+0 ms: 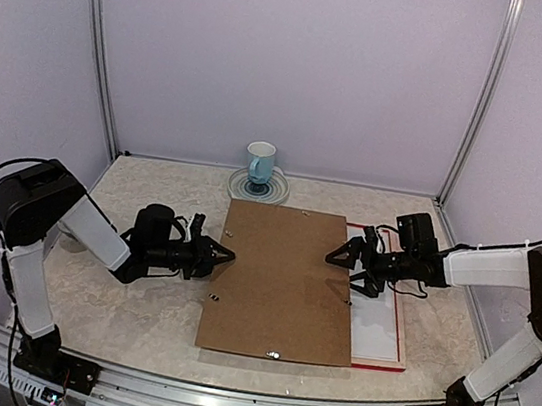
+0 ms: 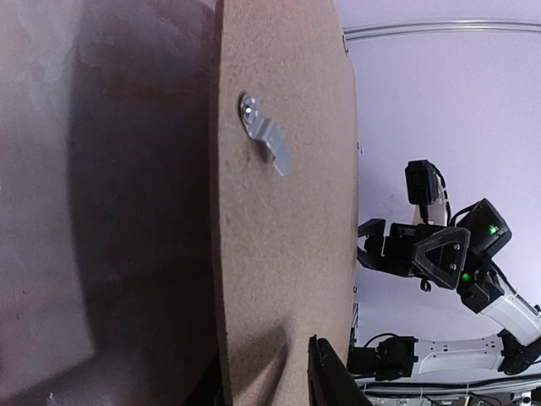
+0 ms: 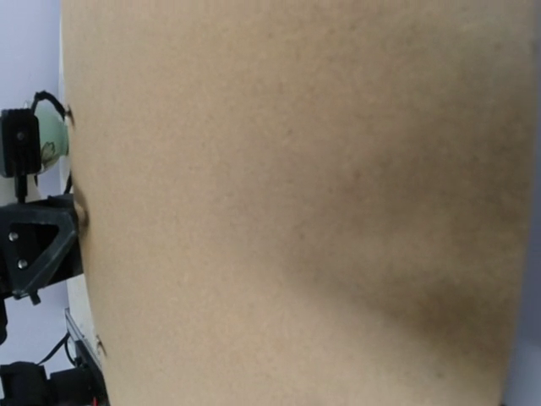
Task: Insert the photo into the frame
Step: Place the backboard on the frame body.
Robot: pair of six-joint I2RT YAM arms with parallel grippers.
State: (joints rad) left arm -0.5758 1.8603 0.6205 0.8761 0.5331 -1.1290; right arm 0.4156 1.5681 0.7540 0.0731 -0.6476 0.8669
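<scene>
A plain brown backing board (image 1: 280,280) lies across the middle of the table and covers most of the frame (image 1: 377,364). Only the frame's red right and front edges and part of its back edge show, with a white sheet (image 1: 375,324) inside them. The photo is hidden. My left gripper (image 1: 225,254) is at the board's left edge. In the left wrist view one finger (image 2: 334,376) sits just over the board (image 2: 287,254); the other finger is hidden. My right gripper (image 1: 337,256) stands open at the board's right edge. The board (image 3: 296,203) fills the right wrist view.
A white mug (image 1: 260,161) stands on a blue-ringed plate (image 1: 274,192) at the back centre. Small metal turn clips (image 1: 273,354) (image 2: 266,139) stick out of the board. Walls close in the left, right and back of the table.
</scene>
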